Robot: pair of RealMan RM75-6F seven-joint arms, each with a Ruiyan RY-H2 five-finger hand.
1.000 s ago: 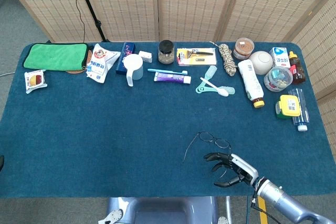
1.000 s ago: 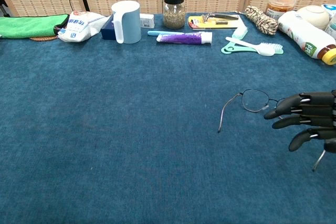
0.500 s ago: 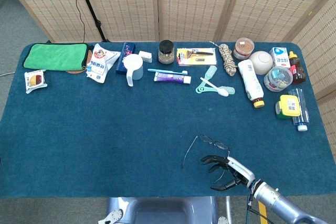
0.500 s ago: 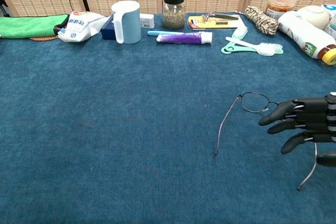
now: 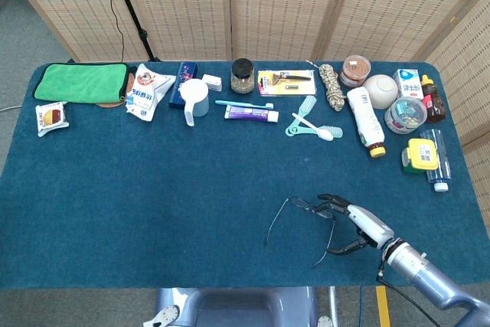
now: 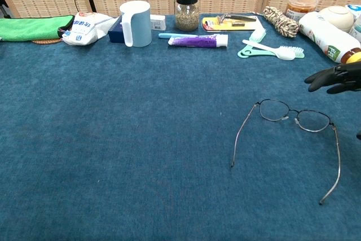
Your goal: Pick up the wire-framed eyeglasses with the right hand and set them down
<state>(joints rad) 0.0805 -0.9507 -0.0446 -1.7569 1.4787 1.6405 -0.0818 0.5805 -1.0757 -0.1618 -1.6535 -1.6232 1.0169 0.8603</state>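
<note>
Head view, table: a dark blue table cloth [image 5: 153,189] covers the whole top, and a row of small things stands along the far edge.
Head view, eyeglasses: the wire-framed eyeglasses [image 5: 305,212] lie on the cloth in the near right part, with the temples unfolded and pointing to the near edge.
Head view, right hand: the right hand [image 5: 358,226] is at the right end of the frame, with its fingers apart; the upper fingertips are over the right lens, and the thumb is beside the right temple. Whether they touch the wire, I cannot tell here.
Head view, far row: a green towel [image 5: 80,81], a blue measuring cup [image 5: 194,98], a jar with black lid [image 5: 242,76], a purple toothpaste tube [image 5: 251,113] and a white bottle with yellow cap [image 5: 365,121].
Head view only: the forearm behind the hand, and the yellow box [image 5: 421,155] at the right edge.
Chest view, eyeglasses: the eyeglasses [image 6: 293,118] lie flat and free on the cloth, both lenses and both temples are in full view.
Chest view, right hand: only dark fingertips of the right hand [image 6: 338,79] show at the right border, above and to the right of the frame, apart from it, and they hold nothing.
Chest view only: the gap between the fingers and the glasses.
Left hand: no view shows it.
</note>
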